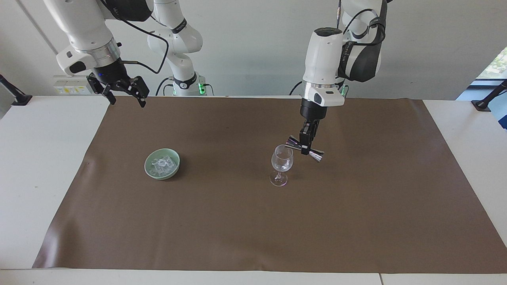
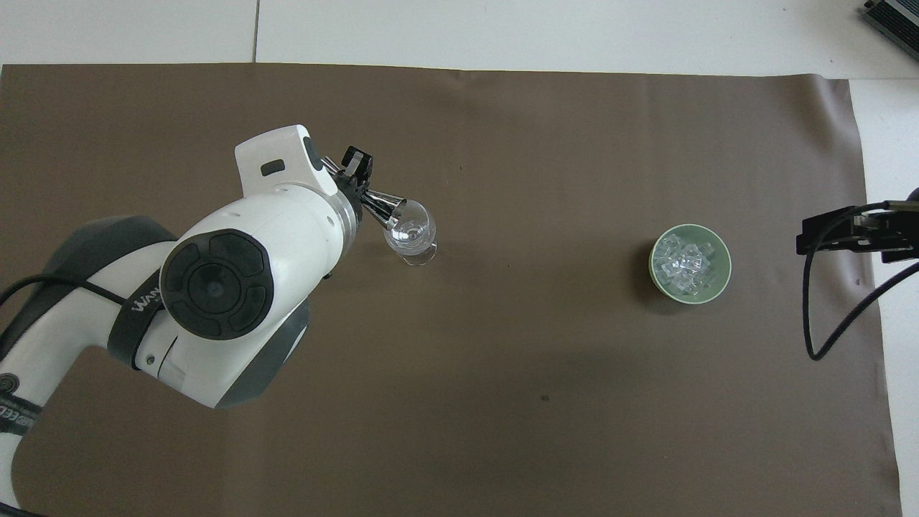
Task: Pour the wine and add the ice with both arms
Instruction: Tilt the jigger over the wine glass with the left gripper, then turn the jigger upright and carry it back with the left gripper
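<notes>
A steel jigger point(image 1: 304, 148) is clenched in the left pincer point(image 1: 305, 149) beside the wine glass point(image 1: 281, 165); a nudged rim could topple it. The ice point(image 1: 161, 165) sits in its bowl point(image 1: 173, 156), and the right pincer point(image 1: 126, 92) is held spread, waiting.

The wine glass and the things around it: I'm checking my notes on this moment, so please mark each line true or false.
1. The left gripper is shut on the steel jigger, held tilted over the wine glass. True.
2. The ice is in the wine glass. False: it lies in the green bowl.
3. The right gripper is shut on an ice cube. False: it is open, holds nothing and waits over the brown mat's edge.
4. The wine glass stands upright on the mat. True.
5. The bowl lies toward the left arm's end. False: toward the right arm's.
</notes>
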Available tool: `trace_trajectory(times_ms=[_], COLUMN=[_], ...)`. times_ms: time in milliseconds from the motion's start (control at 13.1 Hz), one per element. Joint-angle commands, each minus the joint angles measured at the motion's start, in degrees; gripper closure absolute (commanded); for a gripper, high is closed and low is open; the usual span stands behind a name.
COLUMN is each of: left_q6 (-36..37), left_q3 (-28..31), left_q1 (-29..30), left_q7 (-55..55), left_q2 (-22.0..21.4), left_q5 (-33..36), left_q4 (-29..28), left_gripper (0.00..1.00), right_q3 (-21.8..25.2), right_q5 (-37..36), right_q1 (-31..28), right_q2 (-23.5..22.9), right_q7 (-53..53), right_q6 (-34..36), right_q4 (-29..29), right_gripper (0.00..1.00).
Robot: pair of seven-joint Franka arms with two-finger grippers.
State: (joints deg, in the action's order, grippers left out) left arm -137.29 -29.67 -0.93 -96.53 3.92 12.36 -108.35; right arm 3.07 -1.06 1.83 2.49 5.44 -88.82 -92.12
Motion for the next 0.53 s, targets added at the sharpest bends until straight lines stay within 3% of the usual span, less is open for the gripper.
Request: trace_trajectory(times_ms=[0, 457], left_q6=[1.2, 1.8], left_q3=[0.6, 3.5], left_q1=[0.3, 0.0], left_q7=[3.4, 5.7], left_q2=[0.3, 0.2], left_q5=[-4.5, -15.4], left_q4=[0.8, 0.9], left_gripper=[1.0, 1.0], right_q3=[-0.3, -0.3], right_q5=[0.4, 0.4], right_q1=[-1.0, -1.0], right_q2=[0.6, 0.6], right_q7=[-1.4, -1.4], right_q6=[0.6, 0.6], right_q4=[-0.1, -0.1], right_gripper=[0.0, 0.0])
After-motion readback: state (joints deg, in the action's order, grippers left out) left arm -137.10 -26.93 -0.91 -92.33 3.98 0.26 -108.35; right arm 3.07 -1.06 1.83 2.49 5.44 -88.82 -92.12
